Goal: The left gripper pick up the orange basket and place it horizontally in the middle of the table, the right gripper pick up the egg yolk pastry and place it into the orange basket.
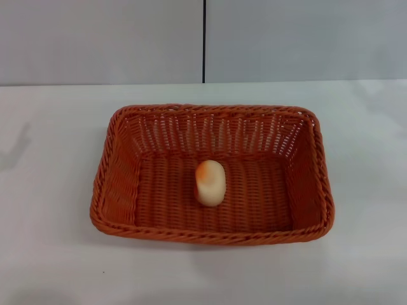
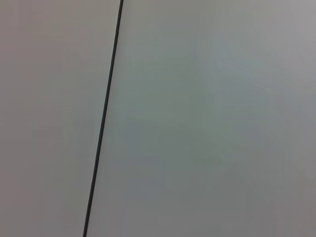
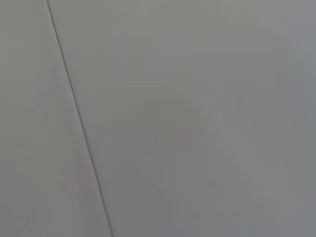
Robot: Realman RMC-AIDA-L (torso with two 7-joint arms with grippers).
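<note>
The orange basket [image 1: 121, 190] lies lengthwise across the middle of the white table [image 1: 51, 254] in the head view. Inside it, near the centre of its floor, rests the egg yolk pastry [image 1: 210, 183], cream-coloured with an orange-browned top. Neither the left gripper nor the right gripper shows in any view. Both wrist views hold only a plain grey wall with a thin dark seam.
A grey wall panel [image 1: 102, 38] with a vertical dark seam [image 1: 204, 38] stands behind the table's far edge. Faint shadows fall on the table at the far left and far right.
</note>
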